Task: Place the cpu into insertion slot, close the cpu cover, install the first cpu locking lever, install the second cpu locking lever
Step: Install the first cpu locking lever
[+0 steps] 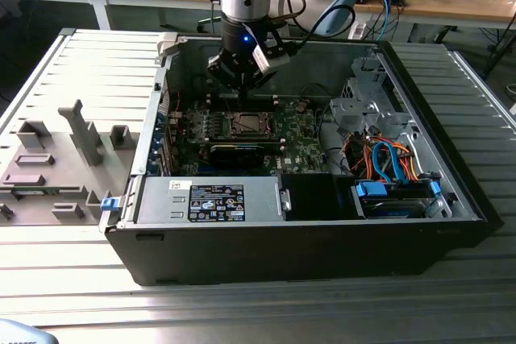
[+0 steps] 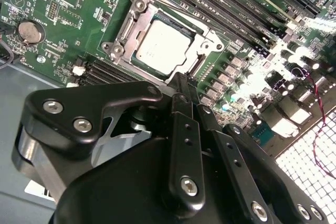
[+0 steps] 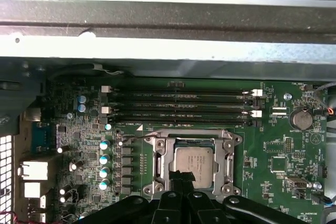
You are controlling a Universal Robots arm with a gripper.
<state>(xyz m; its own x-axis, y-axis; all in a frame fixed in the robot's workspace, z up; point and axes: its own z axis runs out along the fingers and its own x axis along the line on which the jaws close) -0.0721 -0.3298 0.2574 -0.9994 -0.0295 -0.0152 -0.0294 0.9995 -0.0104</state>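
The cpu (image 3: 193, 166) (image 2: 164, 46) lies flat in the socket on the green board, its pale metal top showing. The insertion slot is hidden beneath it. The cpu cover (image 3: 229, 160) (image 2: 206, 39) lies down around the chip as a silver frame. A thin metal lever rod (image 3: 134, 137) juts from one corner of the frame; I cannot tell if it is latched. My gripper (image 3: 181, 176) (image 2: 181, 81) (image 1: 242, 86) hangs just above the socket's edge, black fingers pressed together and holding nothing. In the exterior view the socket (image 1: 248, 124) sits directly below the gripper.
Long black memory slots (image 3: 181, 103) run beside the socket, close to the case wall (image 3: 168, 24). A black card (image 1: 242, 151), a power supply (image 1: 210, 199) and cabled drive bays (image 1: 387, 163) fill the case. A grey fixture plate (image 1: 72, 142) lies at the exterior view's left.
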